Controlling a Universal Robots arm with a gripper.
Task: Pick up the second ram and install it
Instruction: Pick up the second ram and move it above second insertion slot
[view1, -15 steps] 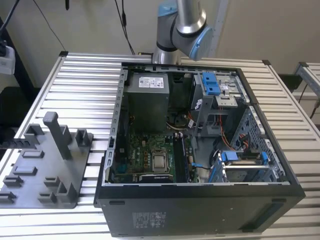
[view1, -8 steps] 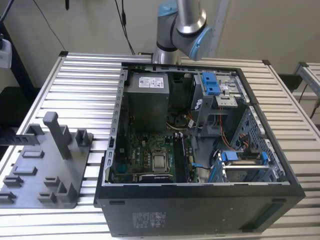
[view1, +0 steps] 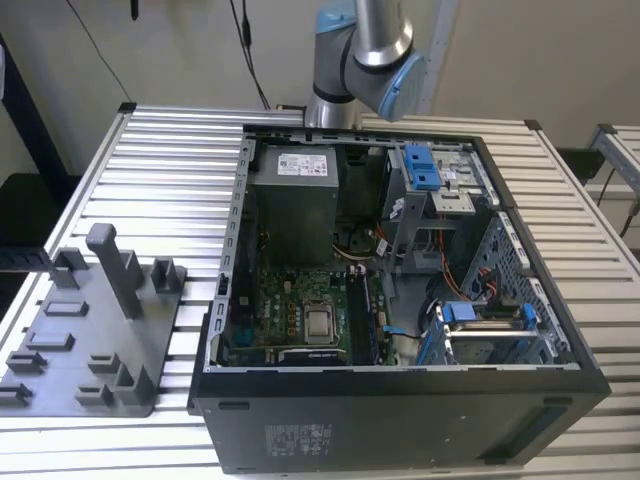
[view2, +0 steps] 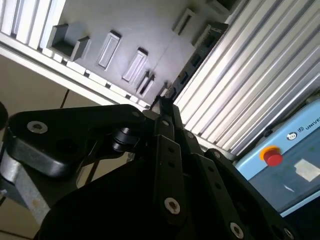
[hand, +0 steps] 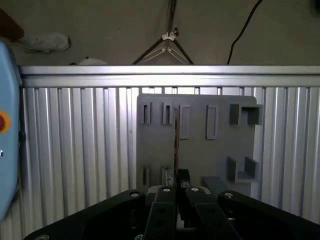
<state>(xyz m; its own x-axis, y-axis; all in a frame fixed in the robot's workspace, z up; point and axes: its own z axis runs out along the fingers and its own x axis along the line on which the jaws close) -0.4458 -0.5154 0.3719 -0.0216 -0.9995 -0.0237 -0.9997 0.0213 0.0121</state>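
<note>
The ram (hand: 176, 135) is clamped edge-on in the closed gripper (hand: 176, 186) above a grey tray (hand: 200, 155) laid near the slatted table's (hand: 75, 140) edge; floor (hand: 100, 35) is seen beyond.

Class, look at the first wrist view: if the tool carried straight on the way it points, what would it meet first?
The grey slotted tray on the ribbed table, most likely; the tool points at it, with the thin second ram in its grip leading. Depth is unclear.
</note>
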